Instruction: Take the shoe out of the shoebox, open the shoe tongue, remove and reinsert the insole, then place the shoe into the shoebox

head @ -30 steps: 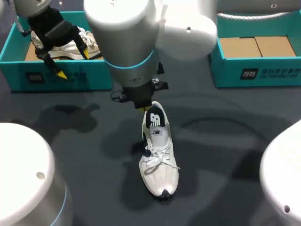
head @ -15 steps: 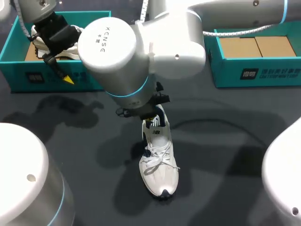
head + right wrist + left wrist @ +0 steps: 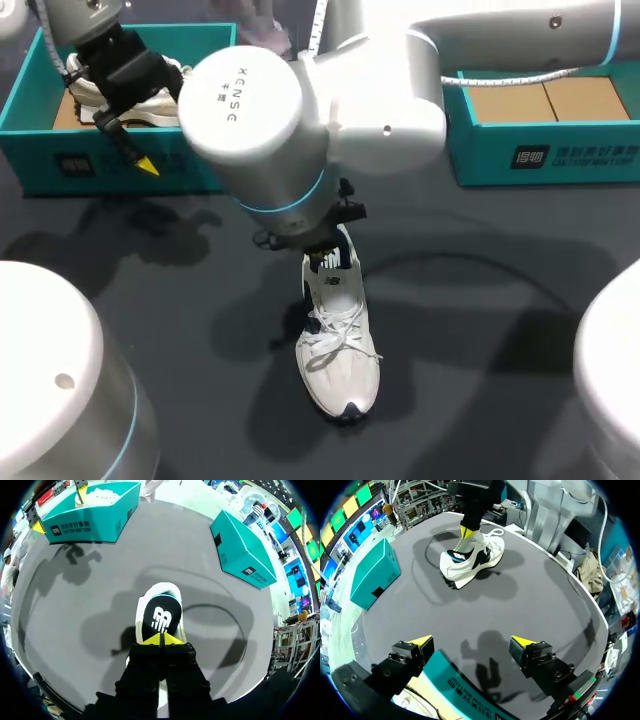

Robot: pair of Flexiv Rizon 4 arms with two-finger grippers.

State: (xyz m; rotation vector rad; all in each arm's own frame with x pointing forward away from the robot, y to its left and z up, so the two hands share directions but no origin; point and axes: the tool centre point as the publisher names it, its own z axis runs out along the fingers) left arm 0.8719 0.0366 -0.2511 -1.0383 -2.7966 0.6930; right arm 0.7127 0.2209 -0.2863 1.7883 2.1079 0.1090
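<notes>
A white shoe [image 3: 338, 345] with a black logo insole [image 3: 160, 616] stands on the dark table, toe toward the near edge. My right gripper [image 3: 161, 639] is shut, its yellow tips low at the shoe's opening beside the insole; the frames do not show whether it pinches anything. In the left wrist view its yellow tip [image 3: 466, 532] dips into the shoe [image 3: 472, 560]. My left gripper [image 3: 471, 641] is open and holds nothing. It hangs over the front wall of the left teal shoebox [image 3: 130, 165], far from the shoe.
A second white shoe [image 3: 150, 100] lies in the left shoebox. Another teal shoebox [image 3: 540, 155] with a bare cardboard floor stands at the back right. My right arm's thick joint [image 3: 260, 110] hangs above the table's middle.
My right gripper has come down and slightly nearer onto the shoe's opening, and its big joint has swung over. The left gripper has shifted slightly over its box. The shoe has stayed put.
</notes>
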